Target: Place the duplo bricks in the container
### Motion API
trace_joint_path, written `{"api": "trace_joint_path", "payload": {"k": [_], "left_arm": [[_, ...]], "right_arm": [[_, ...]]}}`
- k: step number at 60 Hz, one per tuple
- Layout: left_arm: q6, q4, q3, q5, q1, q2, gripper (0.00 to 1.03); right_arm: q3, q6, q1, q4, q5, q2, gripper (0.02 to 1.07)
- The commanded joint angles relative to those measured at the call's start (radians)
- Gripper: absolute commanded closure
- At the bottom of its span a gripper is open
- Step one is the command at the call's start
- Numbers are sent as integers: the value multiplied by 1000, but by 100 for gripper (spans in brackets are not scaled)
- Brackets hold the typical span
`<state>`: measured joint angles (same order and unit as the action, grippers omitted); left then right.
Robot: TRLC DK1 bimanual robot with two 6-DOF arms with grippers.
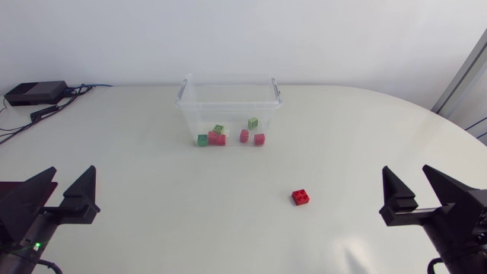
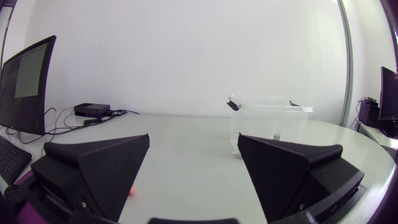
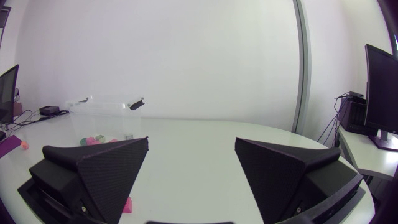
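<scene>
Clear plastic forms the container (image 1: 228,100), a rectangular tub with rounded corners at 12 o'clock on the smooth white table (image 1: 137,152). Through its cloudy wall the bricks (image 1: 217,138) inside blur together; some are red and some green, and their number is hard to fix. One studded red brick (image 1: 300,197) lies loose at 5 o'clock from the tub, well apart from it. Down at 8 o'clock the left gripper (image 1: 74,170), and at 4 o'clock the right gripper (image 1: 405,170), are partly cut off by the edge. Each has its matte wedge fingers spread wide, pinching nothing. From the left wrist another loose piece is only a reddish sliver behind one finger
</scene>
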<state>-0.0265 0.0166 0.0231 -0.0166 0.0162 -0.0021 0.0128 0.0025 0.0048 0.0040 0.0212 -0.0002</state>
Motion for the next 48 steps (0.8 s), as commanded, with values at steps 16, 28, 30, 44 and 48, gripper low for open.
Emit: {"api": "trace_joint_path", "payload": {"k": [16, 28, 30, 44, 48], "left_arm": [[-10, -6, -20, 0, -10, -10, 4], [7, 19, 20, 0, -19, -10, 7], [5, 19, 28, 0, -19, -10, 7], [-9, 60, 187, 0, -18, 122, 7], [-13, 89, 259, 1, -18, 186, 7]], "right_arm": [[-13, -9, -2, -9, -6, -6, 6], [4, -9, 9, -16, 0, -6, 6], [24, -9, 11, -38, 6, -6, 6], [165, -6, 50, -52, -4, 121, 6], [233, -6, 52, -53, 0, 218, 6]]}}
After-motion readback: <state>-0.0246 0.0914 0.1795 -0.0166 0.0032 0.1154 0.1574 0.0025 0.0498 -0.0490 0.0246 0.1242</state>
